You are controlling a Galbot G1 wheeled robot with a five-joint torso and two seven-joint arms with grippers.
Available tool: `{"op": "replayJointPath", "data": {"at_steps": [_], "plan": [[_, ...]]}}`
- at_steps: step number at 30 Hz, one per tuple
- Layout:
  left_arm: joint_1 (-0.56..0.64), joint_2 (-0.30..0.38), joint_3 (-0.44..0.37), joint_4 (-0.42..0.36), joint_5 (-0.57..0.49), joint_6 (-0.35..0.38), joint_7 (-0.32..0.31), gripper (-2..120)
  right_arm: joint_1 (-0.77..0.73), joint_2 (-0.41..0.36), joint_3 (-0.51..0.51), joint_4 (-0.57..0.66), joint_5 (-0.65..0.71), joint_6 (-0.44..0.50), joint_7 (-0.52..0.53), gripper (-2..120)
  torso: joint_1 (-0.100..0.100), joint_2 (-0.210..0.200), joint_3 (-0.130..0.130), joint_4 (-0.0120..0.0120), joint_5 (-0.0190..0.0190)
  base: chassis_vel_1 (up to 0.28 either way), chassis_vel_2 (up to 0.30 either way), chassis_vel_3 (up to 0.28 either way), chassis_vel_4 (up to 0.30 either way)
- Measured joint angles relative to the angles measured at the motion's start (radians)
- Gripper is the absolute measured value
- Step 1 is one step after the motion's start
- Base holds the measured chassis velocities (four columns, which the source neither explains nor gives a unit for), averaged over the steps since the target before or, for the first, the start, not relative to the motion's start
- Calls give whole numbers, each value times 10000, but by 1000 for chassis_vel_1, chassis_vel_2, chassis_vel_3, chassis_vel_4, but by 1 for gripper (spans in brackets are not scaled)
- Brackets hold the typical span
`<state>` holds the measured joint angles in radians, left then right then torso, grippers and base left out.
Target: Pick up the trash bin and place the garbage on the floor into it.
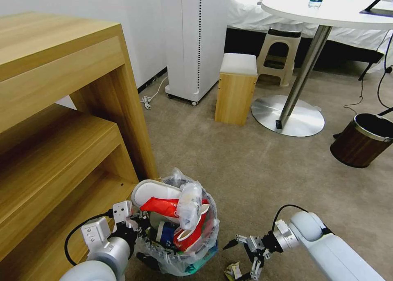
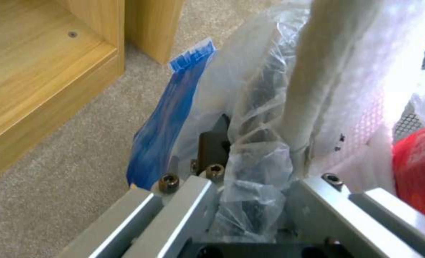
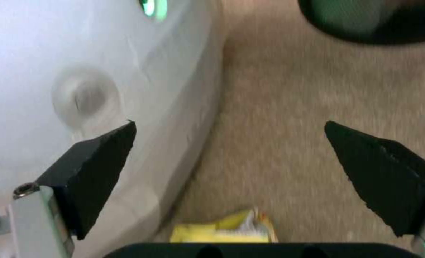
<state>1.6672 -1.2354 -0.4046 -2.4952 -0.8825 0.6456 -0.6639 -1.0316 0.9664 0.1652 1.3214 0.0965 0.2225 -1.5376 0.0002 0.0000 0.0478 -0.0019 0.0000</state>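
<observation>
The trash bin [image 1: 180, 248], lined with a crinkly clear bag, is at the lower middle of the head view, beside the wooden shelf. It is heaped with garbage: a white slipper [image 1: 153, 191], a red wrapper [image 1: 161, 205], a blue cup [image 1: 166, 234] and a red-white cup [image 1: 190, 236]. My left gripper [image 1: 141, 228] is shut on the bin's rim; in the left wrist view its fingers clamp the bagged rim [image 2: 255, 168], with blue plastic [image 2: 169, 118] alongside. My right gripper [image 1: 237, 261] is open low over the floor [image 1: 254, 170], just above a small yellow wrapper [image 3: 227, 229].
A wooden shelf unit [image 1: 61, 129] fills the left. A brown wood-grain bin [image 1: 362, 140] stands at the right. Farther back are a wooden stool [image 1: 236, 88], a round table's metal base [image 1: 286, 115] and a white appliance [image 1: 196, 39]. My own white base [image 3: 79, 89] is close beside the right gripper.
</observation>
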Motion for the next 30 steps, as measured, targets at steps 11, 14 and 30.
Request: {"op": "replayJointPath", "data": {"at_steps": [11, 14, 30], "plan": [[-88, -28, 12, 88, 5, -9, 0, 1, 227, -24, 46, -883, -519, 414, -6, 100, 0, 0, 0, -1, 0, 0, 0, 0, 0], [-112, -48, 38, 115, 4, -10, 0, 1, 238, 52, 28, -1168, -951, 651, -21, 100, 0, 0, 0, -1, 0, 0, 0, 0, 0], [-149, 26, 13, 78, -80, -16, 16, 1, 703, 1089, -69, -2546, -3079, 1391, -19, 100, -1, 0, 0, 0, -1, 0, 0, 0, 0]]}}
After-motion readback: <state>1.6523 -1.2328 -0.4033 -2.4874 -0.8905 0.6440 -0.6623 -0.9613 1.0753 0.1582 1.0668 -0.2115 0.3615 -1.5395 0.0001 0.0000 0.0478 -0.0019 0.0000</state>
